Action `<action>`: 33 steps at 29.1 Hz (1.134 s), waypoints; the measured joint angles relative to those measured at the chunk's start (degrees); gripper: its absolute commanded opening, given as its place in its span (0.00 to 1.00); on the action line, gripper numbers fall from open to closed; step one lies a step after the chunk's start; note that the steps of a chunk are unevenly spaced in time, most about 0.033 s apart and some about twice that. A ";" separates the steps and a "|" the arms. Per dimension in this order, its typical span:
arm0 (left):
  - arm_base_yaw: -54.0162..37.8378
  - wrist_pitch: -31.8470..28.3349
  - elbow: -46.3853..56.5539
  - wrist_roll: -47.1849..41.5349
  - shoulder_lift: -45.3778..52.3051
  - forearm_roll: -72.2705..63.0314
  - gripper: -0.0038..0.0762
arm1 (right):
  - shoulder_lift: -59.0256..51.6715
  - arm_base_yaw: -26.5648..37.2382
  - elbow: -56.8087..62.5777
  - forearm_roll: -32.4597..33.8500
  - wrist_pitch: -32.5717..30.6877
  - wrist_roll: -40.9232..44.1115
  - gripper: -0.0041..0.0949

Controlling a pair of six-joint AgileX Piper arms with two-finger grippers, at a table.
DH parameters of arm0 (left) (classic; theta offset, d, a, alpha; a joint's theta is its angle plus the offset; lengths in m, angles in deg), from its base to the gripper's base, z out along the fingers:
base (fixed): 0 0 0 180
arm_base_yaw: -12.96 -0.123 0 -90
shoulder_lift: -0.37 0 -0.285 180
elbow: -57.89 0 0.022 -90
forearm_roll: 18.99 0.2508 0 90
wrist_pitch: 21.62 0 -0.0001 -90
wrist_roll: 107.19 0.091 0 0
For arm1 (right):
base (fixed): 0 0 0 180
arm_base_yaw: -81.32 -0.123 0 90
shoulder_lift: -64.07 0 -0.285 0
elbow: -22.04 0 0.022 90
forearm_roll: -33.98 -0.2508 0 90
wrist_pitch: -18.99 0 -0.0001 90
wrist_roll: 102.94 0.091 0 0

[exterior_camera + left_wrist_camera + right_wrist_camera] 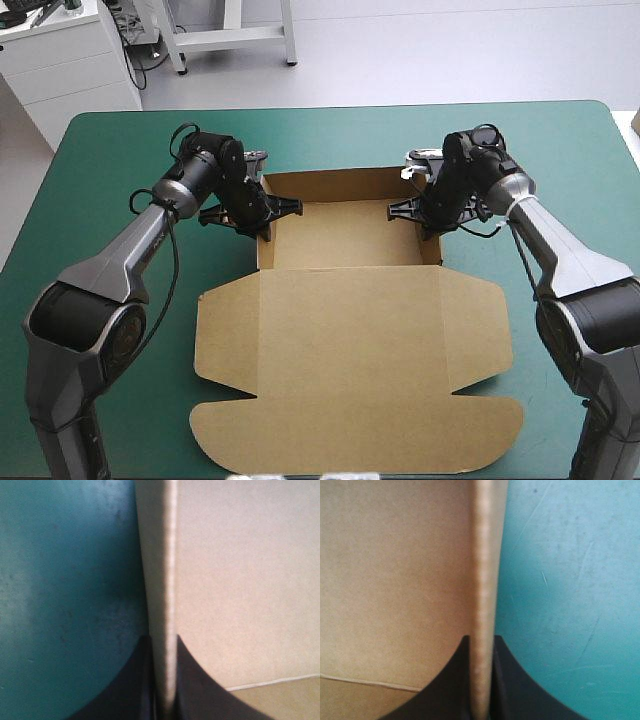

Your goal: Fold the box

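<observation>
Both arms come in from the near corners, elbows out, wrists bent down over the far half of the box [350,340]. On the tray's left side wall sits the left gripper [262,222]. The right gripper [430,222] is on the right side wall, facing it across the tray.

Wrist views: left gripper [164,641] nearly closed, pinching its wall edge-on. Right gripper [481,640] the same, clamped on its wall.

Box is mid-table on the teal-green cover [100,160], raised-wall tray at the far side, lid flat toward the near edge with flaps spread.

From above, the fingertips are hidden behind the wrists. Wrist views show only wall, a strip of board and cover. The pale line near each gripper is probably a crease, hard to tell.
</observation>
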State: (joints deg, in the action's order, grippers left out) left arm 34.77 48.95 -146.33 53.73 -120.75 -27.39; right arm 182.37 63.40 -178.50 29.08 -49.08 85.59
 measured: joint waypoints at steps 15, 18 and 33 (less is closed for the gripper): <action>-0.17 0.03 -0.48 0.39 -0.96 0.56 0.02 | 0.13 -0.96 -0.19 1.53 0.86 -0.27 0.03; -0.17 0.03 -0.48 1.57 -0.96 0.56 0.11 | 0.13 -0.96 -0.19 1.41 0.98 -1.52 0.10; -0.23 -0.23 -0.50 6.39 -3.07 2.87 0.66 | 0.13 -1.24 -0.21 -1.26 2.84 -3.84 0.82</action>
State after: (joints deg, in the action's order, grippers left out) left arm 34.54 48.72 -146.83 60.12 -123.82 -24.53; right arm 182.50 62.16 -178.70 27.82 -46.24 81.74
